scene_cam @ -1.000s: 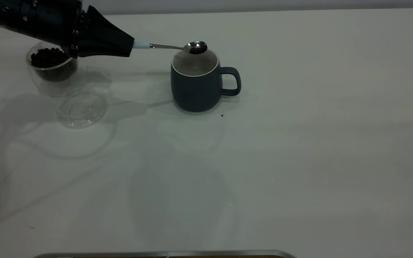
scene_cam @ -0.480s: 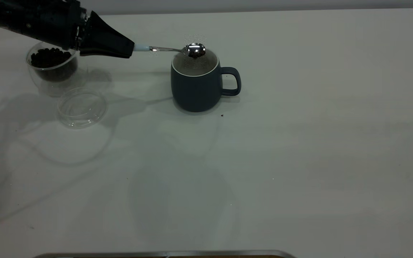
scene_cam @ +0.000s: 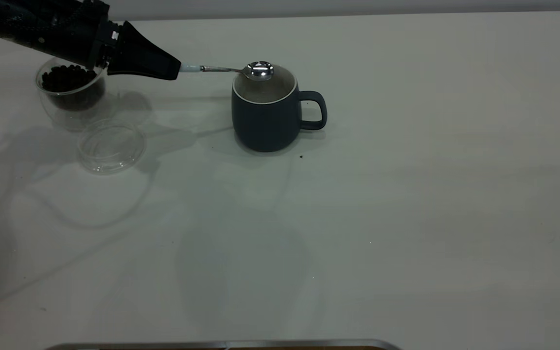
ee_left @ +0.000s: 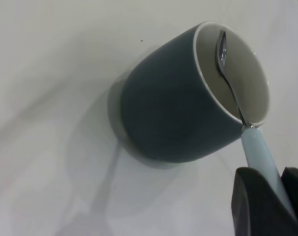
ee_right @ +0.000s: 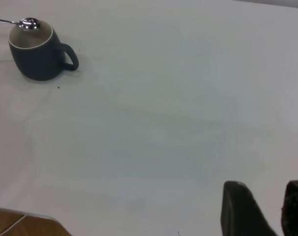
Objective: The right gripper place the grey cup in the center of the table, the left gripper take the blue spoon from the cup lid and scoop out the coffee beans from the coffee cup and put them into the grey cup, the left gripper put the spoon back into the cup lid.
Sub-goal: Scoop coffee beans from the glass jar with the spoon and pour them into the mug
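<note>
So the clear glass coffee cup sat near the table's far left corner, still holding dark coffee beans, with the round transparent cup lid just in front of it, empty. The black left claw was clamped on the pale-blue-handled metal spoon. A second earlier its bowl carried beans; now it had rolled over the dark blue-grey mug and looked empty, so I'd guess that scoop got dumped. The right claw hung parked over bare table, jaws apart.
</note>
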